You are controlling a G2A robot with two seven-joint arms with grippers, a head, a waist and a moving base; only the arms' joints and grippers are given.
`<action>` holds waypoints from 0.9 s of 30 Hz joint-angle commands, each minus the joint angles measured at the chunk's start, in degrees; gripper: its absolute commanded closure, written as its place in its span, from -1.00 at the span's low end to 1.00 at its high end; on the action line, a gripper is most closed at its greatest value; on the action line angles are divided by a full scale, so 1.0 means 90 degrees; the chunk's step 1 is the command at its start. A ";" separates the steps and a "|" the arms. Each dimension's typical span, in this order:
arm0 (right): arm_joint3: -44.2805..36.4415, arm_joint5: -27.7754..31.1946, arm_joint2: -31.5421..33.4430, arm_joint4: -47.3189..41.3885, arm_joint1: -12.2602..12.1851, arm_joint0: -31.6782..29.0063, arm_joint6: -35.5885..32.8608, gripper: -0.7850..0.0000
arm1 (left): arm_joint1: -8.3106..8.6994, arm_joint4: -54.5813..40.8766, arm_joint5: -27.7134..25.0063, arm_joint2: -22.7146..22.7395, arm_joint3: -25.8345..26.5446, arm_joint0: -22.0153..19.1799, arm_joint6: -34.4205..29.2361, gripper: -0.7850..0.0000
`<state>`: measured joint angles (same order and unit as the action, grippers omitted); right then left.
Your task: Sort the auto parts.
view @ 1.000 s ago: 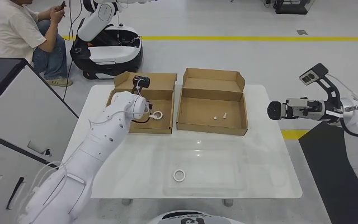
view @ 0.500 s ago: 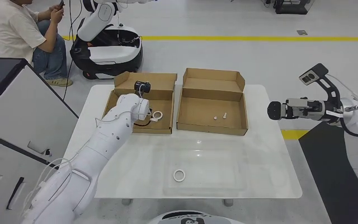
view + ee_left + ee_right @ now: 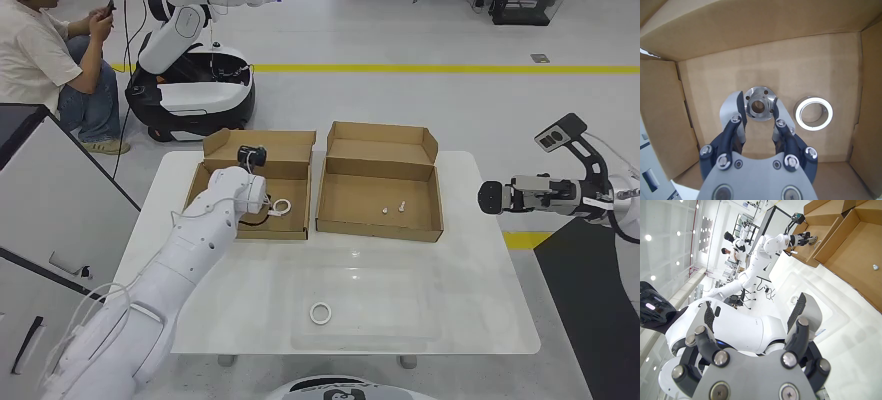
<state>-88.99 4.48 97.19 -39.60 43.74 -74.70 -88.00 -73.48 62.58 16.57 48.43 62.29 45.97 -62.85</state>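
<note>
Left arm (image 3: 205,240) is stretched way out forward with the left gripper (image 3: 758,108) pointing down, opening around a little metal flange (image 3: 761,94), while the right arm (image 3: 585,190) sits off to the side, right gripper (image 3: 755,311) spread wide.

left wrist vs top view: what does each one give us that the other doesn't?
Left wrist: the left gripper opening around a flanged hub, its bore and bolt holes plain to see.
Top: the right box with two small parts, a ring in the clear tray, and the right gripper out beyond the table's edge.
Both: the left box and the collar ring lying in it.
</note>
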 commanded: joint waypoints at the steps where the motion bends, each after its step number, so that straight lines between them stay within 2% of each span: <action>1: 0.0000 0.0000 0.0000 0.0000 0.0000 0.0000 0.0000 -1.00 | 0.0012 0.0063 0.0021 0.0054 0.0081 0.0027 -0.0046 -0.38; 4: 0.0000 0.0000 0.0000 0.0000 0.0000 0.0000 0.0000 -1.00 | 0.0042 0.0170 0.0042 0.0166 0.0286 0.0083 -0.0116 -0.65; 5: 0.0000 0.0000 0.0000 0.0000 0.0000 0.0000 0.0000 -1.00 | 0.0056 0.0215 0.0041 0.0213 0.0400 0.0102 -0.0134 -0.92; 6: 0.0000 0.0000 0.0000 0.0000 0.0000 0.0000 0.0000 -1.00 | 0.0073 0.0254 0.0040 0.0267 0.0519 0.0134 -0.0159 -1.00; 15: 0.0000 0.0000 0.0000 0.0000 0.0000 0.0000 0.0000 -1.00 | 0.0285 0.0543 -0.0724 0.0783 0.2111 0.0547 -0.0909 -1.00; 22: 0.0000 0.0000 0.0000 0.0000 0.0000 0.0000 0.0000 -1.00 | 0.0398 -0.0033 -0.1548 0.1177 0.3381 0.0987 -0.1452 -1.00; 27: 0.0000 0.0000 0.0000 0.0000 0.0000 0.0000 0.0000 -1.00 | 0.0405 -0.0138 -0.1672 0.1187 0.3492 0.1024 -0.1537 -1.00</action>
<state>-88.99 4.48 97.19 -39.60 43.74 -74.70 -88.00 -69.83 61.27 1.43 59.13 93.78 55.21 -76.74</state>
